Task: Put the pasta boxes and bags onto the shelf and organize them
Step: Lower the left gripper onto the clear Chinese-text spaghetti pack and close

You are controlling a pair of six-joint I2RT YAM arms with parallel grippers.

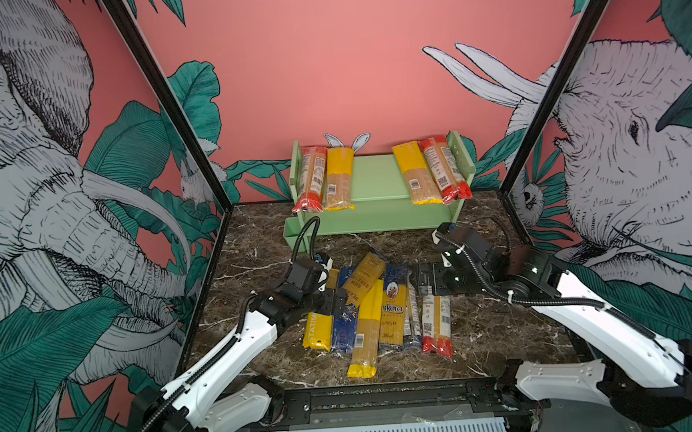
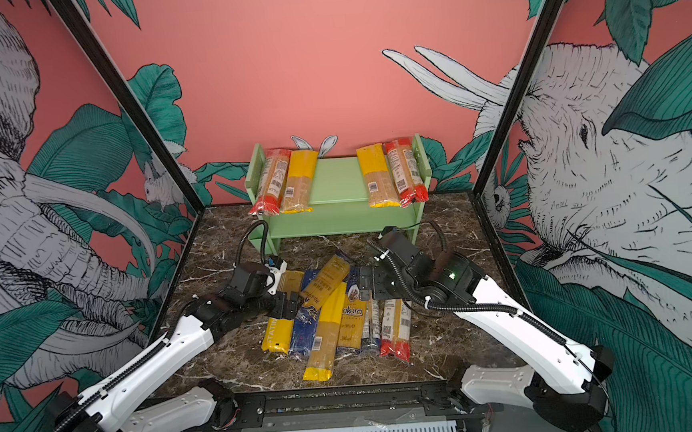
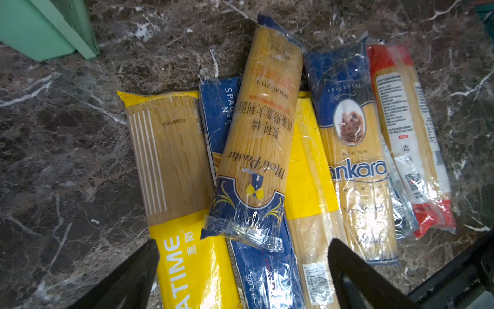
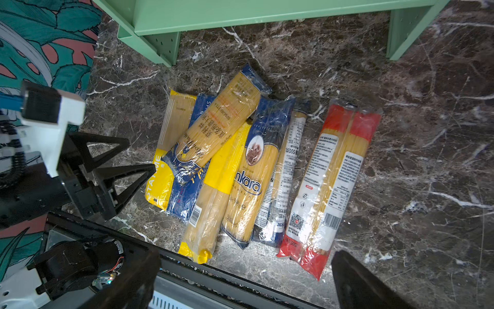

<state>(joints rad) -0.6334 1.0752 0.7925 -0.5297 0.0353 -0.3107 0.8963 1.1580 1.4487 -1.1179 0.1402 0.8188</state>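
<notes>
Seven packets (image 1: 374, 311) lie in a loose pile on the marble table (image 1: 502, 331), in front of the shelf (image 1: 378, 219). The shelf's top board carries four more, a left pair (image 1: 335, 176) and a right pair (image 1: 414, 170), with bare board between. The left gripper (image 3: 244, 270) hangs over the pile's left edge, jaws spread wide and empty. The yellow packet (image 3: 173, 160) and a blue packet (image 3: 264, 273) lie below it, and the slanted packet (image 3: 256, 133) atop the pile ends just ahead of its fingers. The right gripper (image 4: 244, 281) hovers over the pile's right side, also wide open and holding nothing, with the red-ended packet (image 4: 328, 182) beneath it.
</notes>
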